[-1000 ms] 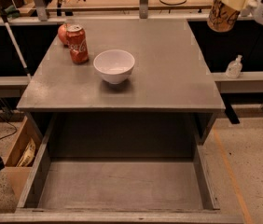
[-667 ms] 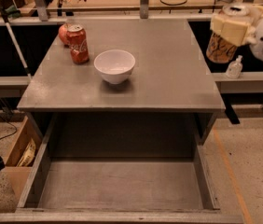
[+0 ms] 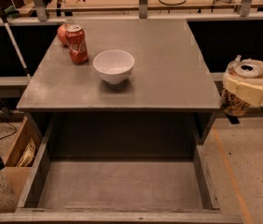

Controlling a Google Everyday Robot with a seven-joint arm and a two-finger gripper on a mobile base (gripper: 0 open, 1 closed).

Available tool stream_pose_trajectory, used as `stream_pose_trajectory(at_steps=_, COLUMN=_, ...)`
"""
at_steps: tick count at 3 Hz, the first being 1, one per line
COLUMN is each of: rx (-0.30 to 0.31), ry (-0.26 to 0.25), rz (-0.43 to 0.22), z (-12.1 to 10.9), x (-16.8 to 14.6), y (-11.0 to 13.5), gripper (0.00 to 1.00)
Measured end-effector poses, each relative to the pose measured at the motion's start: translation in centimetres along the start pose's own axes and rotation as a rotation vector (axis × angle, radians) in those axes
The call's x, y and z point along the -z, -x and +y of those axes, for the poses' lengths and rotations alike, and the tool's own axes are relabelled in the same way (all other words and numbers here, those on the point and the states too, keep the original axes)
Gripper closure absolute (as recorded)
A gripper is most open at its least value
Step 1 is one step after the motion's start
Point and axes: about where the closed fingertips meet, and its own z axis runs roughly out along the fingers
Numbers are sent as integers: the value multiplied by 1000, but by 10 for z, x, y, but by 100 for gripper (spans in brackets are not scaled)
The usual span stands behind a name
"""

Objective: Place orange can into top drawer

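Camera view, single frame. At 3 o'clock, just past the right edge of the grey table (image 3: 169,73) and clear of it, I have the gripper (image 3: 246,88) with its cream pads clamped round the upper body of the orange can (image 3: 234,106); the jaws are closed on the can, which sits upright with its silver pull-tab top showing above the pads and its dark-swirled lower half below them. The can hangs over the floor beside the table, above tabletop height, and touches neither the table nor the drawer. At 6 o'clock the top drawer (image 3: 122,185) stands pulled fully out, its flat grey bottom bare as far as I can see. On the tabletop, a white bowl (image 3: 114,65) sits near 11 o'clock and a red Coca-Cola can (image 3: 77,44) at 10 o'clock, with a round reddish object (image 3: 62,33) just behind it; none of these concerns the task. Progress, as I judge it: pick-up is done and the drawer is open; what remains is to carry the can toward 7 o'clock over the right drawer wall, lower it onto the drawer bottom and release.
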Motion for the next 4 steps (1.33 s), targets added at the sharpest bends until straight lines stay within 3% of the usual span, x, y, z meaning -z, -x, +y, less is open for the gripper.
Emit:
stream_pose_trajectory(at_steps=1, rx=5, ry=12, rz=12, z=11, x=-9, y=-7, gripper=100)
stream_pose_trajectory(at_steps=2, rx=-3, ry=58, rz=15, z=47, x=-12, y=-33, gripper=100)
stream_pose_trajectory(at_steps=4, rx=-104, ry=253, rz=-5, z=141, x=-42, y=-94, gripper=100)
